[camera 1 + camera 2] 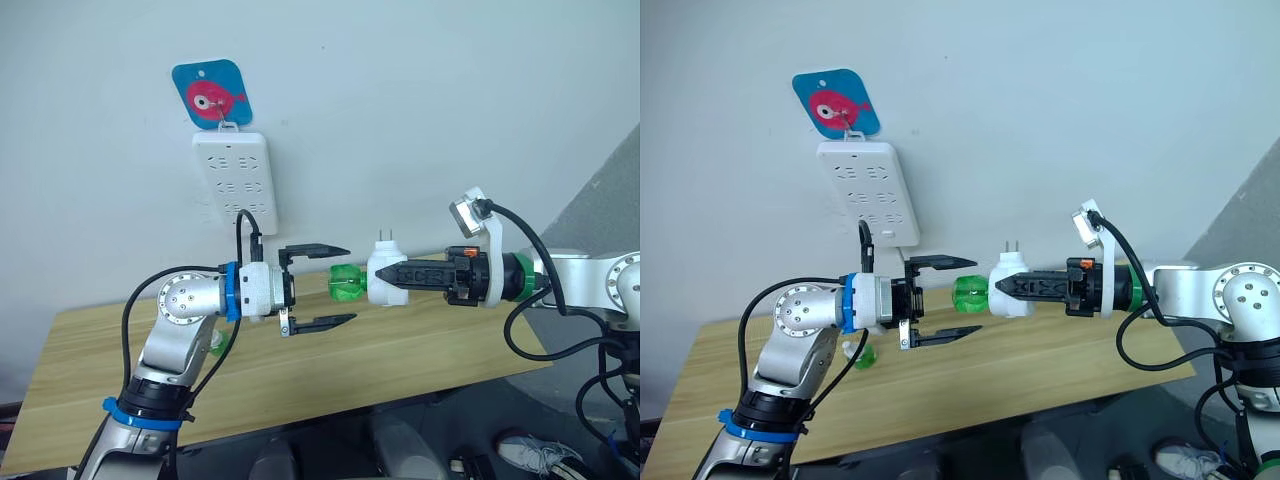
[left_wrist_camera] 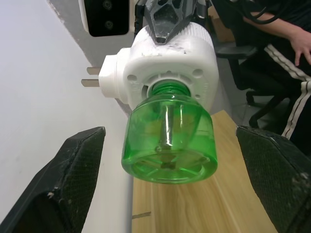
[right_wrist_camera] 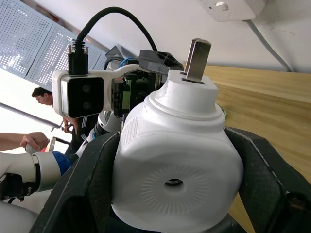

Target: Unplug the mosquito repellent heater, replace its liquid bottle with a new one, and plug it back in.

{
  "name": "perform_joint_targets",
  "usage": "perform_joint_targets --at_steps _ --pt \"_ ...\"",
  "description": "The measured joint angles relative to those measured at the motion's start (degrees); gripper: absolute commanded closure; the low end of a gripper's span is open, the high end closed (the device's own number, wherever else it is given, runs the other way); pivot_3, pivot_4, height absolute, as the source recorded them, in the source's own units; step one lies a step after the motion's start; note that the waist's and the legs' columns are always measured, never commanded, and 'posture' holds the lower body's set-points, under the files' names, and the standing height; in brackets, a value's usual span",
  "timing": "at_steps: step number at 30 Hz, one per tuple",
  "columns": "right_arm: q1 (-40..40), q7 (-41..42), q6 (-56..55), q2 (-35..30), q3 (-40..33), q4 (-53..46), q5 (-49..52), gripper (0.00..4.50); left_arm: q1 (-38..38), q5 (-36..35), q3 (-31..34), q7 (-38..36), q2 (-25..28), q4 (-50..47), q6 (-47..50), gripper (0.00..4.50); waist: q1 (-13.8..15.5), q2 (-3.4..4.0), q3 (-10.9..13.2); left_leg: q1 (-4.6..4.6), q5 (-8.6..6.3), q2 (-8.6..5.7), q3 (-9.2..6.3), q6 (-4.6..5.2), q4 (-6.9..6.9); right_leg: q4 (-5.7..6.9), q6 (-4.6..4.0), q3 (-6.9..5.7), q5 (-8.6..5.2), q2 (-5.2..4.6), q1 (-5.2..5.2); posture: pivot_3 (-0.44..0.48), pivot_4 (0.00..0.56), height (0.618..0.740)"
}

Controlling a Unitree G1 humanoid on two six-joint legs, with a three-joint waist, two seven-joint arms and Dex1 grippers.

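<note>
Power strip (image 1: 235, 180) on wall at 11 o'clock, left gripper (image 1: 338, 284) spread wide at centre-left, green bottle (image 1: 345, 282) between its fingertips untouched, heater (image 1: 382, 275) at centre, prongs at 12 o'clock, clamped by right gripper (image 1: 397, 276) above table (image 1: 420, 355).

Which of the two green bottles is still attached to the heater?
The green bottle held in the air, screwed into the heater; the other bottle rests on the table.

no readable text, brand, number or label anywhere, blue hanging tag (image 1: 211, 94) above the power strip (image 1: 235, 178) carries just a pink fish picture, no lettering, heater (image 3: 177, 172) shell plain white, green bottle (image 2: 168, 143) unlabelled
</note>
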Motion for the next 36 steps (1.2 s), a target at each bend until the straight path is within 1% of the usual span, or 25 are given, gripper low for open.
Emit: perform_joint_targets --at_steps 2,7,8,15,18,20,21,23,25,27,30,33,36 --pt "0.0 0.0 0.0 0.0 0.0 0.0 0.1 1.43 -0.1 0.3 -0.6 0.4 -0.2 0.6 -0.5 0.56 0.0 0.00 0.0 0.00 0.00 0.00 0.00 0.00 0.00 0.00 0.00 0.00 0.00 0.00 0.00 -0.207 0.112 0.736" --pt "0.0 -0.1 -0.2 0.0 0.0 0.0 0.2 1.43 -1.0 0.5 -1.1 1.2 -0.4 0.6 -0.6 2.14 0.0 0.00 0.0 0.00 0.00 0.00 0.00 0.00 0.00 0.00 0.01 0.00 0.00 0.00 0.00 -0.207 0.113 0.736" --pt "0.0 -0.1 -0.5 0.0 -0.1 0.0 0.2 1.43 -1.2 0.6 -1.1 1.3 -0.3 0.6 -0.4 2.23 0.0 0.00 0.0 0.00 0.00 0.00 0.00 0.00 0.00 0.00 0.01 -0.01 0.00 0.00 0.00 -0.207 0.113 0.736" --pt "-0.1 0.0 -1.1 -0.1 -0.1 0.0 0.2 1.43 -2.4 -0.4 -1.1 1.1 0.3 -0.1 3.0 2.23 0.0 0.00 0.0 0.00 0.00 0.00 -0.01 0.00 0.00 0.01 0.01 -0.01 -0.01 0.00 0.00 -0.207 0.113 0.736" --pt "-0.1 0.8 -1.0 -0.1 -0.1 -0.1 0.2 1.43 -3.9 -3.7 -1.1 -0.7 3.3 -1.7 8.5 2.23 0.0 0.00 0.0 0.00 0.00 0.00 -0.02 0.00 0.00 0.02 0.02 -0.03 -0.01 0.00 0.00 -0.203 0.120 0.736" --pt "-0.1 1.5 -0.8 -0.4 -0.1 -0.2 0.2 1.43 -4.9 -7.3 -0.9 -1.6 6.8 -3.4 16.0 2.23 -0.1 0.00 0.0 0.01 0.00 0.00 -0.02 0.00 -0.01 0.01 0.03 -0.02 -0.02 0.00 0.00 -0.203 0.120 0.736" --pt "-0.1 2.1 -0.6 -0.6 -0.1 -0.2 -0.3 1.43 -6.5 -11.2 -1.2 -1.7 9.5 -4.4 24.5 2.23 -0.1 -0.09 0.1 0.00 0.00 0.01 -0.05 0.01 0.00 0.04 0.04 -0.05 -0.03 0.01 0.00 -0.203 0.120 0.736" --pt "-0.4 3.0 0.0 -1.2 -0.2 -0.3 -1.0 1.43 -10.6 -17.1 -1.0 -2.0 14.2 -5.2 38.2 2.23 -0.1 -0.14 0.1 0.00 0.00 0.01 -0.11 0.01 0.00 0.04 0.05 -0.11 -0.03 0.02 0.00 -0.199 0.120 0.736" --pt "-0.6 4.1 0.1 -1.3 -0.5 -0.5 -1.6 1.43 -13.6 -20.8 -0.7 -1.9 15.7 -5.7 46.8 2.23 -0.1 -0.13 0.1 -0.01 -0.01 -0.01 -0.07 0.01 -0.01 -0.03 0.05 -0.09 -0.03 0.01 0.01 -0.199 0.120 0.736" --pt "-1.1 4.8 0.3 -1.3 -0.5 -0.6 -2.5 1.43 -14.3 -22.8 -0.8 -1.3 15.3 -5.6 51.2 2.23 -0.1 -0.15 0.1 -0.02 -0.01 0.00 -0.09 0.01 -0.02 -0.07 0.04 -0.11 -0.03 0.01 0.01 -0.199 0.120 0.736" --pt "-1.2 5.4 0.6 -1.3 -0.5 -0.7 -3.1 1.43 -14.0 -23.7 -0.7 -1.4 15.2 -5.6 53.3 2.23 -0.1 -0.15 0.1 -0.01 -0.01 0.01 -0.09 0.02 -0.05 -0.07 0.04 -0.11 -0.03 0.01 0.00 -0.207 0.119 0.736" --pt "-0.9 6.2 1.3 -1.9 -0.5 -1.6 -3.8 1.43 -10.4 -22.6 -0.1 -2.6 16.0 -6.1 51.6 2.23 -0.2 -0.13 0.1 0.03 -0.01 0.03 -0.05 0.02 -0.07 -0.05 0.03 -0.07 -0.03 0.02 0.00 -0.206 0.120 0.736" --pt "0.4 7.3 1.9 -3.8 -1.1 -1.7 -5.4 1.43 -6.7 -21.0 1.0 -2.8 16.4 -5.7 49.7 2.23 0.0 -0.14 0.1 0.00 -0.01 0.03 -0.05 0.02 -0.02 -0.06 0.03 -0.07 -0.03 0.02 0.00 -0.201 0.122 0.736"
